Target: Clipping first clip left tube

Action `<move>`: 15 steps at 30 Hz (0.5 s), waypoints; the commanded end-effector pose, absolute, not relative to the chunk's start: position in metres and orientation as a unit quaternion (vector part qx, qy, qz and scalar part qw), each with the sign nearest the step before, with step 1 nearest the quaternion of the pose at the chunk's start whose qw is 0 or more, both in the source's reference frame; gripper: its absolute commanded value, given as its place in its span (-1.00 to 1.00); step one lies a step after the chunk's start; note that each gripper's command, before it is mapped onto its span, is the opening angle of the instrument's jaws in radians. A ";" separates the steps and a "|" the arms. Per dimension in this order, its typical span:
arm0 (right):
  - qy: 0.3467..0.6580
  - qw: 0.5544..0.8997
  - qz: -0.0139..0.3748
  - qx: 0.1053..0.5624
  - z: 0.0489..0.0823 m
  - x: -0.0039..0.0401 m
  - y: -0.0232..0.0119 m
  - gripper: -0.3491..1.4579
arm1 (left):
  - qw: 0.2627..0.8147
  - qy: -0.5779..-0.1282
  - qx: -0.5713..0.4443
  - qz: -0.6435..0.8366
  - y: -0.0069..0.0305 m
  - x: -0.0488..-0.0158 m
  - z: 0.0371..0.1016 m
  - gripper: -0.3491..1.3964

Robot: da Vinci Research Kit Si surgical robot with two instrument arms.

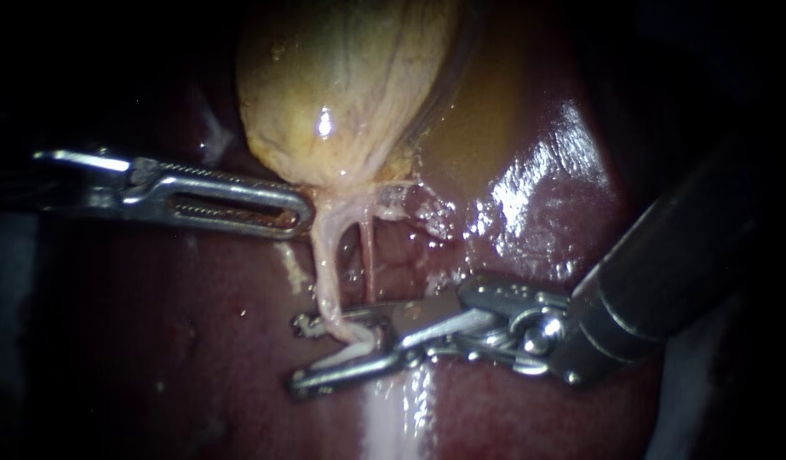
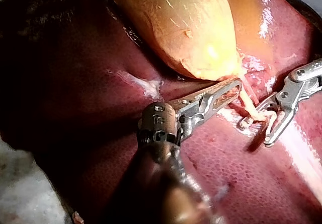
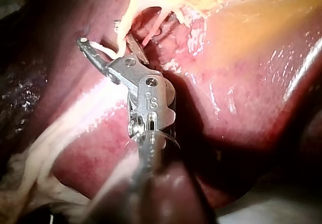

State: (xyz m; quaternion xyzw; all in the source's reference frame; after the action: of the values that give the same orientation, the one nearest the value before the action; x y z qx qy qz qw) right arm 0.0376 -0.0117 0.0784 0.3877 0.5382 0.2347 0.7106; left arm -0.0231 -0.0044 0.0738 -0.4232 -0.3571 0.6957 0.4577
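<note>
Endoscope view: the right instrument (image 1: 301,354) had its jaws spread wide, with the left tube (image 1: 323,264) between them, below the gallbladder (image 1: 341,85). Left wrist view: the same. Right wrist view: no clip showed on the tube, so the squeeze looked not yet done.

The liver (image 1: 529,204) was dark red, wet and glossy, with bright glints. The gallbladder (image 1: 341,85) looked smooth, moist and faintly streaked. The left tube (image 1: 324,264) was pale, soft and slick. The left instrument (image 1: 301,213) and right instrument (image 1: 299,353) were polished bare metal; the shaft (image 1: 682,247) seemed matt and dark, perhaps plastic.
</note>
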 end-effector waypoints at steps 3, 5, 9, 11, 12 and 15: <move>0.541 0.711 0.231 0.385 0.0780 0.0374 -0.0111 -0.20 | 0.458 -0.357 -0.423 0.696 -0.0044 -0.0232 0.0738 -1.00; 0.542 0.712 0.229 0.384 0.0778 0.0372 -0.0109 -0.27 | 0.458 -0.357 -0.423 0.696 -0.0044 -0.0232 0.0738 -1.00; 0.542 0.711 0.228 0.385 0.0777 0.0367 -0.0109 -0.63 | 0.458 -0.357 -0.423 0.696 -0.0044 -0.0232 0.0738 -1.00; 0.542 0.711 0.227 0.386 0.0777 0.0365 -0.0108 -0.80 | 0.458 -0.357 -0.423 0.696 -0.0044 -0.0232 0.0738 -1.00; 0.542 0.711 0.227 0.386 0.0777 0.0365 -0.0107 -0.84 | 0.458 -0.357 -0.423 0.696 -0.0044 -0.0232 0.0738 -1.00; 0.542 0.711 0.228 0.386 0.0777 0.0363 -0.0106 -1.00 | 0.458 -0.357 -0.423 0.696 -0.0044 -0.0233 0.0738 -1.00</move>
State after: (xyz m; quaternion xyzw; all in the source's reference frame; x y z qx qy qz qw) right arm 0.0362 -0.0106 0.0776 0.3855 0.5415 0.2278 0.7115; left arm -0.0233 -0.0044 0.0738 -0.4231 -0.3569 0.6956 0.4579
